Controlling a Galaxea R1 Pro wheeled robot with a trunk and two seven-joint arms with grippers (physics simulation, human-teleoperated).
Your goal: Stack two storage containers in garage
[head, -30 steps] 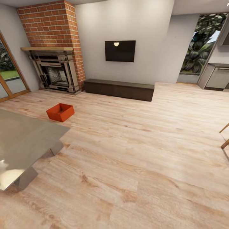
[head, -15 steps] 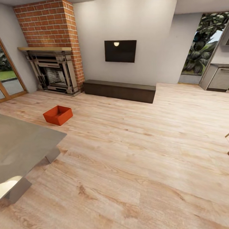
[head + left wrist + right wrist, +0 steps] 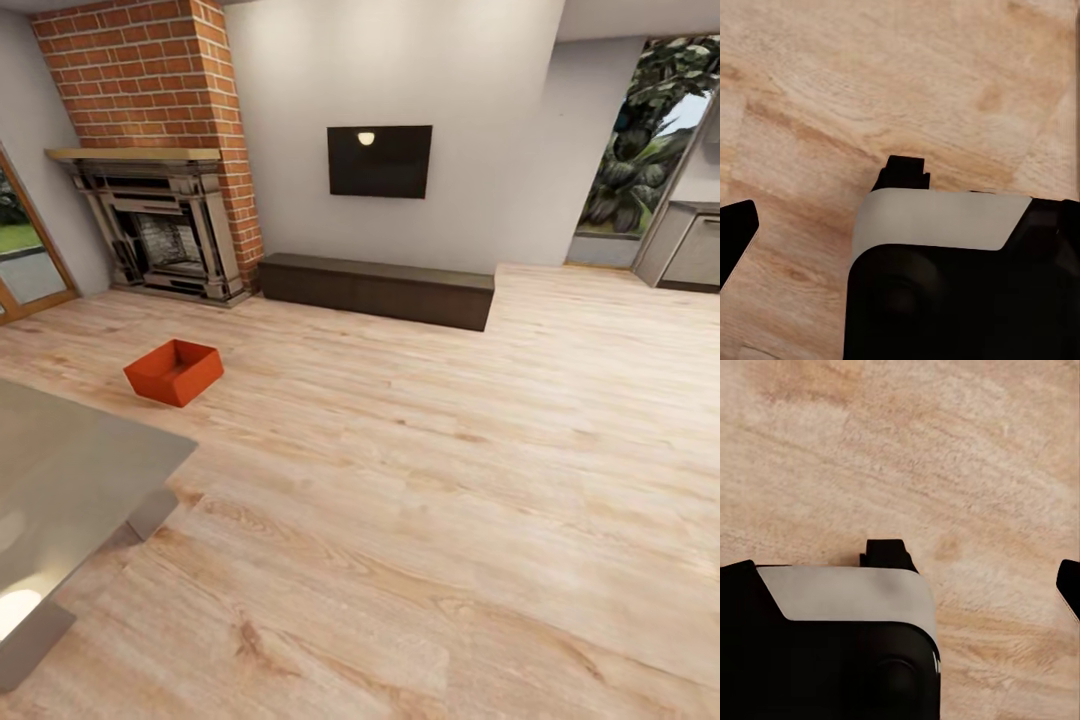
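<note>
One orange-red storage container [image 3: 173,372] sits on the light wood planks of the living room, left of centre in the head view, in front of the brick fireplace [image 3: 160,215]. It is topless and looks empty. In the left wrist view my left gripper [image 3: 821,202] is open over bare wood planks with nothing between its fingers. My right gripper [image 3: 979,570] is open too in the right wrist view, also over bare planks. The garage and its floor are out of view.
A grey table [image 3: 70,450] fills the near left corner. A long dark low cabinet [image 3: 375,285] stands along the far wall under a wall screen [image 3: 378,160]. Wood-framed glass doors [image 3: 25,250] are at far left; a grey counter [image 3: 690,250] is at far right.
The whole head view has shifted as the camera moved: the container and the table slid down-left in the picture, and the wooden legs at the right edge left the view.
</note>
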